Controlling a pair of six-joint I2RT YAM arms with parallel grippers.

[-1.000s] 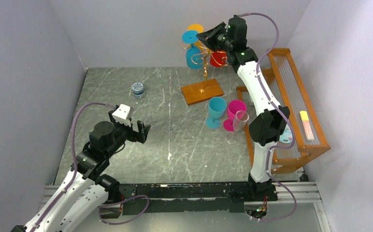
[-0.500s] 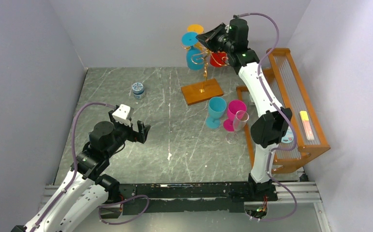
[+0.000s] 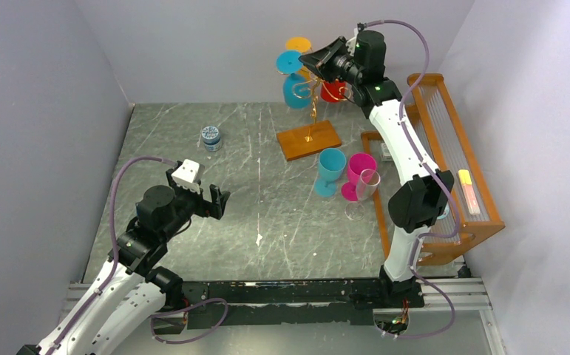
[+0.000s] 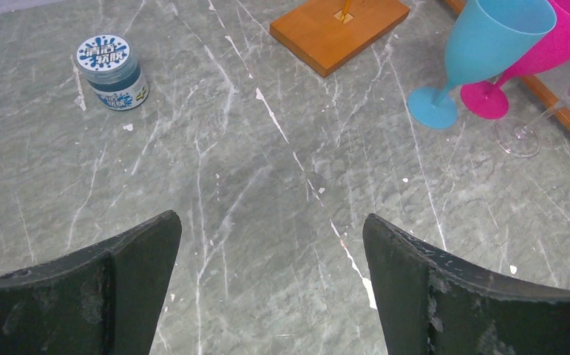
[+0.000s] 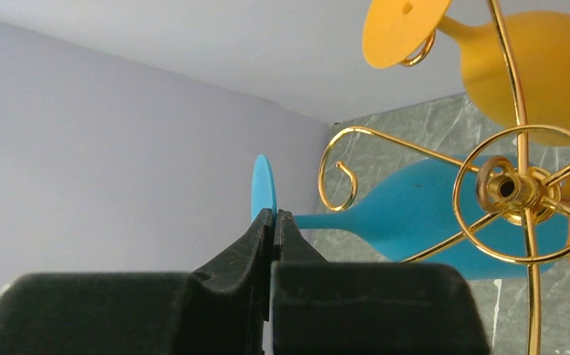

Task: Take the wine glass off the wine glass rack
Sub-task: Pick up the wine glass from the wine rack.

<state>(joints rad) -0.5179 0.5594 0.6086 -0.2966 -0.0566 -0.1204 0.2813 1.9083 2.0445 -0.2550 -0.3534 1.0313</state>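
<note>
**Right gripper at the hanging blue glass**

The blue wine glass (image 5: 415, 214) hangs upside-down on the gold rack (image 5: 514, 188). The right gripper (image 5: 273, 216), jaws pressed together, holds the glass's foot by the rim. Risk: pulling may drop the glass or snag a scroll. The left gripper (image 4: 270, 220) gapes wide, empty.

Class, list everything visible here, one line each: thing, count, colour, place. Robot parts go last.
wine glass rack: one, gold wire on brown wooden base, back of table
hanging glasses: three, blue, yellow, red, hung on the rack
standing glasses: three, blue, pink, clear, on table near the wooden frame
jar: one, blue-labelled, left of rack
wooden frame: one, orange with clear rods, table's right side
table: one, grey marbled, under everything
left pincer: one, black, open above bare table
right pincer: one, black, shut on hanging blue glass's foot
</note>
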